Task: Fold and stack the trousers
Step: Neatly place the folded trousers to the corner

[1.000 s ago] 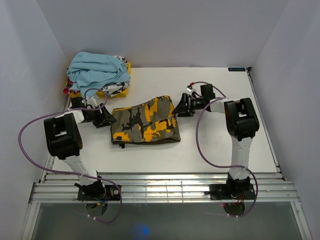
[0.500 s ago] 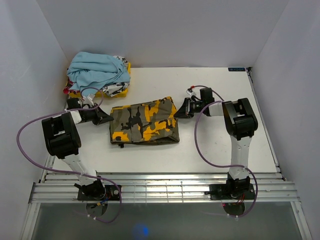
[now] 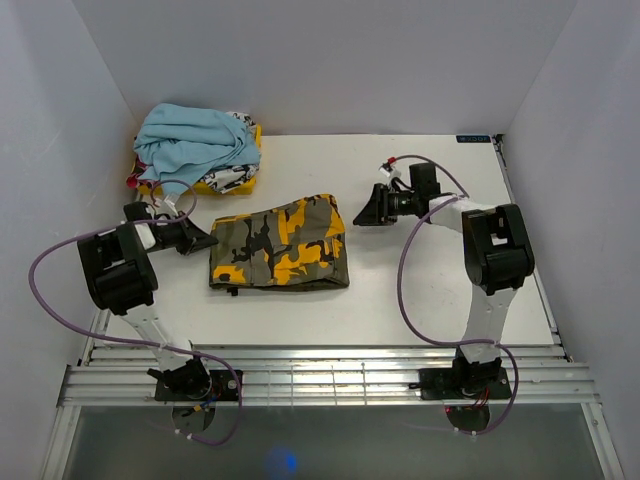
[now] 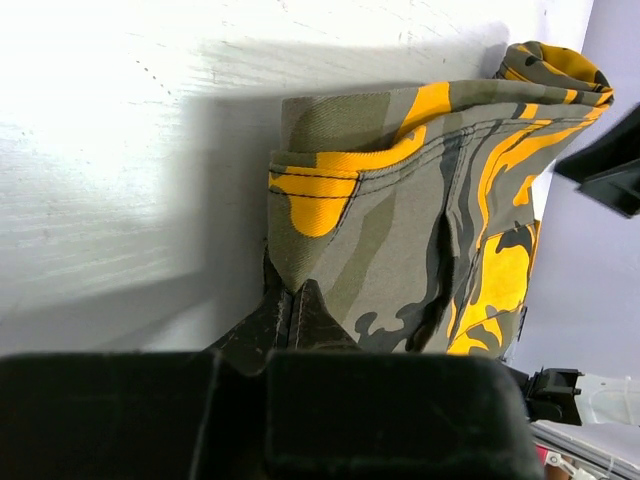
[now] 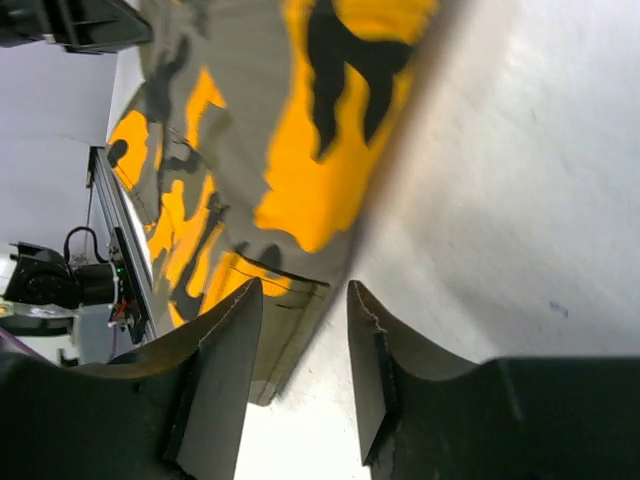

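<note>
near the table's (image 3: pixel 430 280) left edge, the left gripper (image 3: pixel 203 240) was clenched on the left end of the folded trousers (image 3: pixel 280 245), the cloth's corner nipped between its fingertips. the trousers lay mid-table, long axis running from left edge to right edge, with the left arm nearer. the light blue garment (image 3: pixel 195 140) sat in the far left corner, atop the unfolded clothes in the yellow bin. just off the trousers' right end, the right gripper (image 3: pixel 362 215) stood spread and empty.
</note>
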Available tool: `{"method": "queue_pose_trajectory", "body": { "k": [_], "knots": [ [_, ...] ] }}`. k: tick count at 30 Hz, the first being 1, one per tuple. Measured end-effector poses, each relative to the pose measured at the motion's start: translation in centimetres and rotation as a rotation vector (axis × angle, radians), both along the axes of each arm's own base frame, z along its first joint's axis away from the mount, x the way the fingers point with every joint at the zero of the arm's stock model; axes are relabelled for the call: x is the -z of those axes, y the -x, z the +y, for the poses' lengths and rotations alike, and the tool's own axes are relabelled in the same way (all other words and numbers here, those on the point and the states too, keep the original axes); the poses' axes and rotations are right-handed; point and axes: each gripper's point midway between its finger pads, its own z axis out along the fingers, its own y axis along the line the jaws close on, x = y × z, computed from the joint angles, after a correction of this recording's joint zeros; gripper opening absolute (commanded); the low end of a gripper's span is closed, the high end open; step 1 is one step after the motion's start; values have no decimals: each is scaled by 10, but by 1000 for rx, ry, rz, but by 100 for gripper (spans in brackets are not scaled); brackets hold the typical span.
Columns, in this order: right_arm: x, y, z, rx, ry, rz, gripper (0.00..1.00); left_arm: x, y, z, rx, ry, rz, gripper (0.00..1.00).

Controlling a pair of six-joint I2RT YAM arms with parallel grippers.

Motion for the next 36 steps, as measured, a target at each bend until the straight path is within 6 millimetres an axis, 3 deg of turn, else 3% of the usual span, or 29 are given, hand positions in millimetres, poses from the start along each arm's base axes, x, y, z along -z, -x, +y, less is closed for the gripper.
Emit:
{"method": "queue_pose_trajectory", "body": {
  "k": [4, 5, 7, 10, 11, 13, 16, 18, 19, 22, 24, 25, 26, 28, 31, 36],
  "knots": [
    [-55, -22, 18, -51, -46, -170, 42, 5, -2, 1, 3, 0, 12, 0],
    [-70, -27, 27, -73, -61, -216, 41, 6, -2, 1, 4, 0, 12, 0],
    [-97, -30, 48, -126, -96, -302, 31, 7, -3, 1, 5, 0, 14, 0],
    [-117, -29, 84, -201, -146, -381, 26, 7, -3, 2, 4, 1, 15, 0],
    [-113, -28, 98, -223, -163, -383, 27, 7, -3, 2, 3, 2, 16, 0],
    [-92, -26, 119, -250, -182, -346, 38, 7, -4, 2, 3, 2, 14, 0],
    [-35, -31, 134, -244, -175, -240, 47, 7, -4, 2, 1, 4, 15, 0],
    [16, -35, 132, -218, -139, -140, 66, 7, -4, 2, -2, 2, 15, 0],
    [25, -33, 132, -235, -162, -107, 69, 7, -5, 2, -2, 0, 14, 0],
    [7, -50, 132, -220, -172, -176, 81, 7, -5, 3, -5, -5, 14, 4],
    [6, -53, 131, -211, -164, -189, 90, 8, -5, 4, -3, -9, 12, 20],
    [6, -53, 130, -213, -162, -186, 94, 8, -5, 4, 1, -11, 8, 39],
    [3, -51, 130, -218, -160, -186, 96, 7, -5, 4, 8, -15, 1, 46],
    [-7, -46, 127, -226, -147, -185, 97, 6, -4, 5, 21, -23, -2, 59],
    [-38, -28, 118, -250, -137, -193, 93, -3, 0, 7, 55, -48, -18, 66],
    [-104, 19, 99, -317, -126, -310, 76, -29, 18, 4, 116, -103, -59, 67]
  ]
}}
